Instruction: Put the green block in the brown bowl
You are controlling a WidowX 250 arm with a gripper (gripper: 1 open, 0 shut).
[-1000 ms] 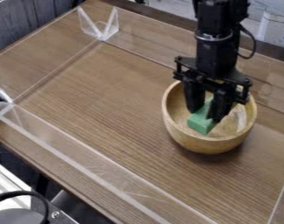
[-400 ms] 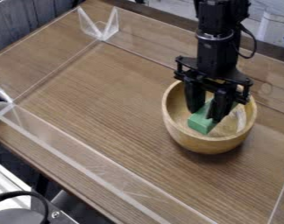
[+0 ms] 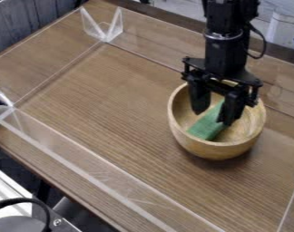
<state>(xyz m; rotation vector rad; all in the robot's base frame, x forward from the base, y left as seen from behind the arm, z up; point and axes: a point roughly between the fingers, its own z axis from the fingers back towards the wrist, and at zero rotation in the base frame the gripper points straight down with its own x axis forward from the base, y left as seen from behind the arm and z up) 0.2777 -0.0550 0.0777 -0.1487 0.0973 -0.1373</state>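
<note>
The pincer [image 3: 220, 102] has opened: its two fingers, which a moment ago pressed on the block [image 3: 209, 126], now stand spread apart on either side of it. The block, held between the fingers before, has dropped and now lies tilted inside the bowl [image 3: 186, 134], its lower end on the bowl's floor and its upper end leaning toward the right finger.

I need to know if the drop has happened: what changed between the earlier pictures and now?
The gripper opened and let go of the green block, which dropped and now leans inside the brown bowl. The arm, the bowl and the table stayed put.
</note>
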